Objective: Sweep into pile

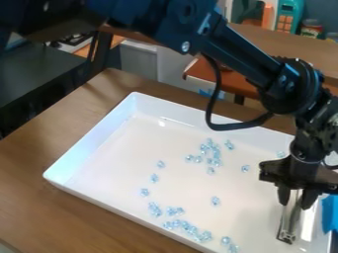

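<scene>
Because the beads (211,154) lie scattered to the left of the pincer (296,198), some further up the tray (109,133) than it and others lower down, the sweep should probably gather one group at a time. The pincer is closed on a slim metal tool (291,220) that hangs below it, tip down, near the tray's right side. Whether the tip touches the floor of the tray I cannot tell.

Lower the tip until it just skims the floor: too high and it would ride over the beads, too hard and it could drag the tray or twist in the grip. So narrow an end will likely let beads slip round it, so short, overlapping strokes look better than one long pass.

Start outside the strays, such as the lone bead (245,168) up and left of the pincer, and push inward. The row well left of the pincer, by the near wall, might serve as a backstop for the pile. Lift clear before each return, or the pile may scatter.
</scene>
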`<action>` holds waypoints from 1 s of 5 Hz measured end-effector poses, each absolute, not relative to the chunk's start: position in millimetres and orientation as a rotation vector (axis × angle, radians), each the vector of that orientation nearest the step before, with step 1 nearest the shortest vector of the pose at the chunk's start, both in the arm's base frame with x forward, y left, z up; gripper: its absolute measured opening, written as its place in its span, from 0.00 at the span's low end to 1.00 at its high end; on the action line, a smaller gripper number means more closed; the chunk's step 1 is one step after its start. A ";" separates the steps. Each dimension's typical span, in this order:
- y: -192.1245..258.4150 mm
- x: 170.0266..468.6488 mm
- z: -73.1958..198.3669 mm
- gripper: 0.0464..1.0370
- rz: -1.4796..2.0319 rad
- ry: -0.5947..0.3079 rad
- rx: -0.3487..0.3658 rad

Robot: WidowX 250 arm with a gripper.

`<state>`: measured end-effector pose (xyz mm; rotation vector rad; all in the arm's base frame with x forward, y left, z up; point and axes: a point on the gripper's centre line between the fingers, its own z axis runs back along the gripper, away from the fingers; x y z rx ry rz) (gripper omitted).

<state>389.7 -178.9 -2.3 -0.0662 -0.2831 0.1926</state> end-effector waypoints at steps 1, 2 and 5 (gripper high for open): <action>-172.0 389.3 -3.4 0.29 0.200 -0.284 -0.076; -151.3 384.7 -4.9 0.29 0.197 -0.276 -0.065; -60.4 368.4 -4.3 0.29 0.194 -0.307 -0.048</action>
